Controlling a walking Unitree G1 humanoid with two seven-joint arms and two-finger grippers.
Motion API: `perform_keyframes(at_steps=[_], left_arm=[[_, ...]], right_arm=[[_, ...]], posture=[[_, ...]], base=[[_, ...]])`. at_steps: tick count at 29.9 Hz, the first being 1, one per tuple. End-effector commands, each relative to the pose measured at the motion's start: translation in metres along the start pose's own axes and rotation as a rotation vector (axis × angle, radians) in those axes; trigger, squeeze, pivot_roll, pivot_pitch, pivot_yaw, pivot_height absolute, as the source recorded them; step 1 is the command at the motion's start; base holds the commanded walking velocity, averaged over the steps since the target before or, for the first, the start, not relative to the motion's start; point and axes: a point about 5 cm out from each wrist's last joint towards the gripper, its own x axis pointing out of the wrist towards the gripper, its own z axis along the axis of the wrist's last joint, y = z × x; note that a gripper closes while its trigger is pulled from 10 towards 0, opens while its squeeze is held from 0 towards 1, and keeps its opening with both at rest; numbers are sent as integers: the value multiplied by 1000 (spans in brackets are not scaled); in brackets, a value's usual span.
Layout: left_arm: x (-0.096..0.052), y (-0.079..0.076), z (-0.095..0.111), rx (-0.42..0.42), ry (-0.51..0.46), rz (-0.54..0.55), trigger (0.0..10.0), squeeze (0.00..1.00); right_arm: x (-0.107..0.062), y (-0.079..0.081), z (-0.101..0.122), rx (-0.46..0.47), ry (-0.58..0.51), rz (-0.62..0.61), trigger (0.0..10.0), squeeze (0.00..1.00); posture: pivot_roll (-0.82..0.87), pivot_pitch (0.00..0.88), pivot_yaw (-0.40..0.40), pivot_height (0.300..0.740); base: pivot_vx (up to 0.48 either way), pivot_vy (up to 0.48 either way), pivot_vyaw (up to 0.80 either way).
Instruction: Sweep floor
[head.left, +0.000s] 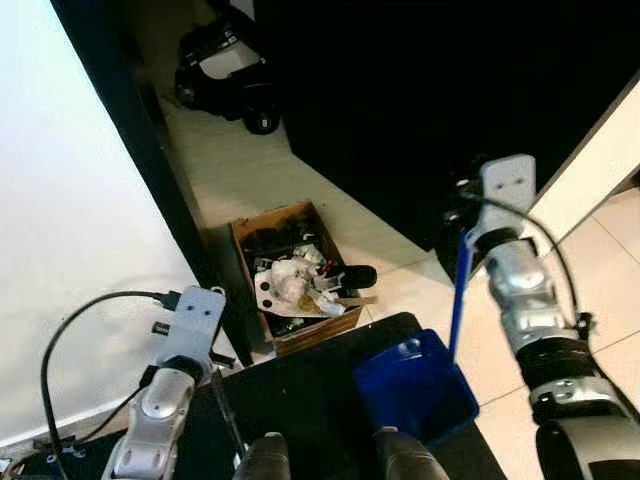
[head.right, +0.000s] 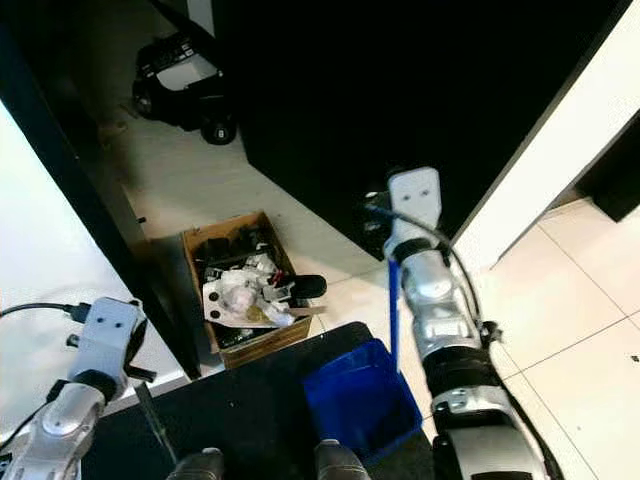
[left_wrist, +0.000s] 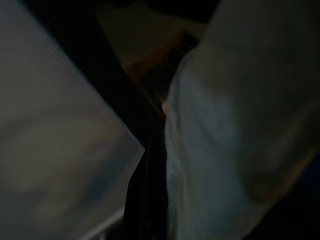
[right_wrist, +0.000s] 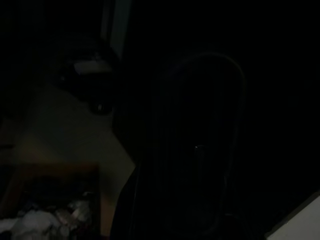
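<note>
A blue dustpan (head.left: 415, 392) hangs low in front of me, over a dark mat (head.left: 300, 400). Its long blue handle (head.left: 458, 300) rises straight up into my right gripper (head.left: 468, 235), which is shut on it; the wrist mount hides the fingers. My left gripper (head.left: 212, 368) is at the lower left beside the white wall, shut on a thin black broom handle (head.left: 230, 420) that slants down toward me. The broom's head is out of sight. The left wrist view is blurred and the right wrist view is very dark.
An open cardboard box (head.left: 295, 272) full of crumpled paper and rubbish stands on the pale tile floor (head.left: 240, 165) ahead. A black and white toy car (head.left: 225, 68) sits farther back. A white wall (head.left: 70, 220) is on my left and tall black furniture (head.left: 430, 100) on my right.
</note>
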Motion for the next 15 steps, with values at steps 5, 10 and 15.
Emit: perform_keyframes(at_steps=[5, 10, 15], left_arm=[[0, -8, -4, -55, -23, -4, 10000, 0], [0, -10, -4, -20, -20, -30, 10000, 0], [0, -12, -7, -8, -11, -36, 10000, 0]], right_arm=[[-5, 7, -14, -50, 26, -40, 10000, 0], [-11, 17, -30, -14, 86, -69, 10000, 0], [-17, 26, -46, 60, 165, -110, 10000, 0]], posture=[[165, 79, -56, 740], [165, 77, -52, 740], [169, 77, -48, 740]], base=[[0, 0, 0], [0, 0, 0], [0, 0, 0]])
